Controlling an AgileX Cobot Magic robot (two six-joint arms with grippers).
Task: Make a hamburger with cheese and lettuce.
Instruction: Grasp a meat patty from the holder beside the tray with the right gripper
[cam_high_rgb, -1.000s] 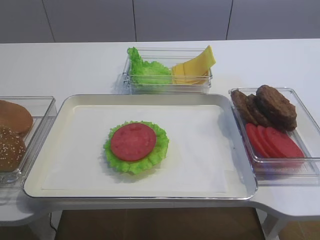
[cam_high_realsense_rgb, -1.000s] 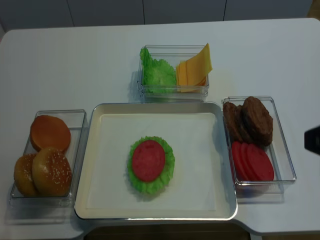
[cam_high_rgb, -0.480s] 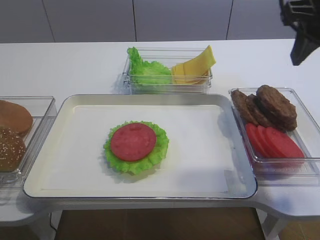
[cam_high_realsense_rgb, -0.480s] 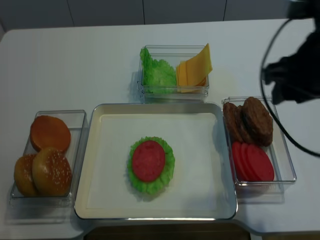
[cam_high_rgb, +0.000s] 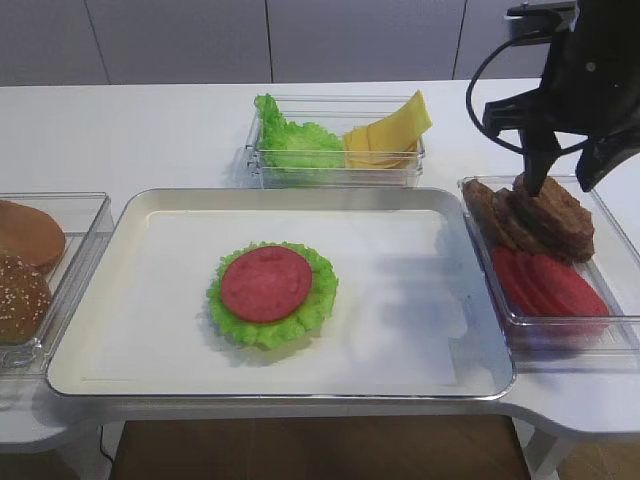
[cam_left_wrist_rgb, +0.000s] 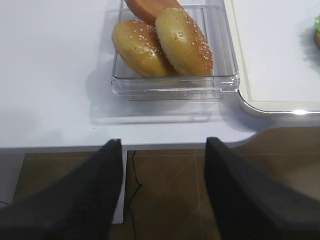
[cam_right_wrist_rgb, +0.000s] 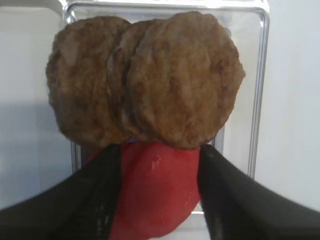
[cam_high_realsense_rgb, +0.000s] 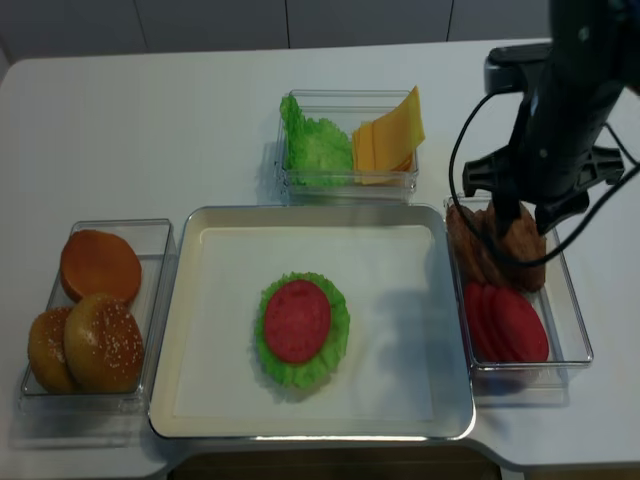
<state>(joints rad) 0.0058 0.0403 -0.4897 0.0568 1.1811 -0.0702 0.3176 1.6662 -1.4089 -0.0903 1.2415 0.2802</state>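
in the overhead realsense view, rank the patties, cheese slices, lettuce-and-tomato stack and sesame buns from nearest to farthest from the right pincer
1. Patties: directly under the right pincer, right bin.
2. Cheese slices: back centre bin, to its left.
3. Lettuce-and-tomato stack: middle of the tray.
4. Sesame buns: far left bin.

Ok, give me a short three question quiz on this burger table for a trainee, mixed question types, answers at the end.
1. True or false: the hamburger on the tray already has a patty on it.
2. Which bin is the right gripper over? A) buns B) patties and tomato slices C) lettuce and cheese
3. What lies on the hamburger's green leaf?

Key:
1. False.
2. B; its jaws are part open, down at the patties, holding nothing.
3. One red round slice.
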